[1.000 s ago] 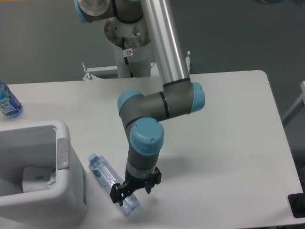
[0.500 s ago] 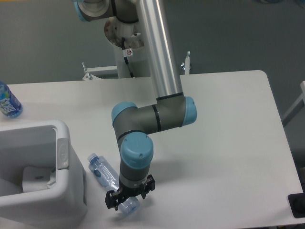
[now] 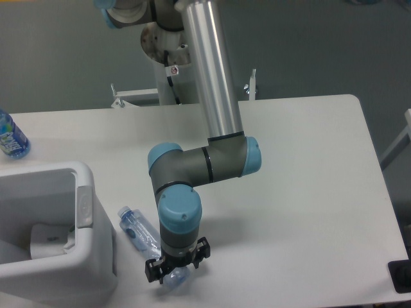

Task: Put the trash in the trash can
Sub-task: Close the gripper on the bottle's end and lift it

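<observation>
The slim clear plastic bottle [image 3: 139,231] lies on the white table, its capped end toward the trash can and its base toward the front edge. My gripper [image 3: 176,267] points down over the base end, its fingers spread on either side of the bottle, open. The boxy white trash can [image 3: 85,183] stands at the left front with a grey tab on its rim. A white crumpled wad [image 3: 47,238] lies inside it.
A second bottle with a blue label [image 3: 11,137] stands at the far left edge of the table [image 3: 308,192]. The arm's base post [image 3: 170,61] rises behind the table. The front table edge is just below the gripper.
The gripper has dropped lower over the bottle's base end. The bottle has stayed about where it was.
</observation>
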`<state>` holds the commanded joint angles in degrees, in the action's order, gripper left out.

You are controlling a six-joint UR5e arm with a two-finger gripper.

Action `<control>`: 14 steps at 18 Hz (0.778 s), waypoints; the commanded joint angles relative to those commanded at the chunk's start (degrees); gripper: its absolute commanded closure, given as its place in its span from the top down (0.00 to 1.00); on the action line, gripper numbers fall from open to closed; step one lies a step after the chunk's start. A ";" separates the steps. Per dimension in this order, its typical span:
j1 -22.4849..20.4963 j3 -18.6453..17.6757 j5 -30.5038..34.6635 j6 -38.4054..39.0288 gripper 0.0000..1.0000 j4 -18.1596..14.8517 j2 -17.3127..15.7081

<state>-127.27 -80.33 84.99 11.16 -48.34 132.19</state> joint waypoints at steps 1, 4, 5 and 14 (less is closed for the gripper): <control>0.00 0.00 0.00 0.00 0.66 0.00 -0.09; 0.35 -0.35 0.00 0.00 0.54 -0.09 -0.53; 0.53 -0.53 -0.09 -0.09 0.52 -0.09 -0.70; -0.43 -0.27 0.00 -0.79 0.49 -0.62 -5.52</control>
<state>-127.70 -80.60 84.99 10.37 -48.96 126.67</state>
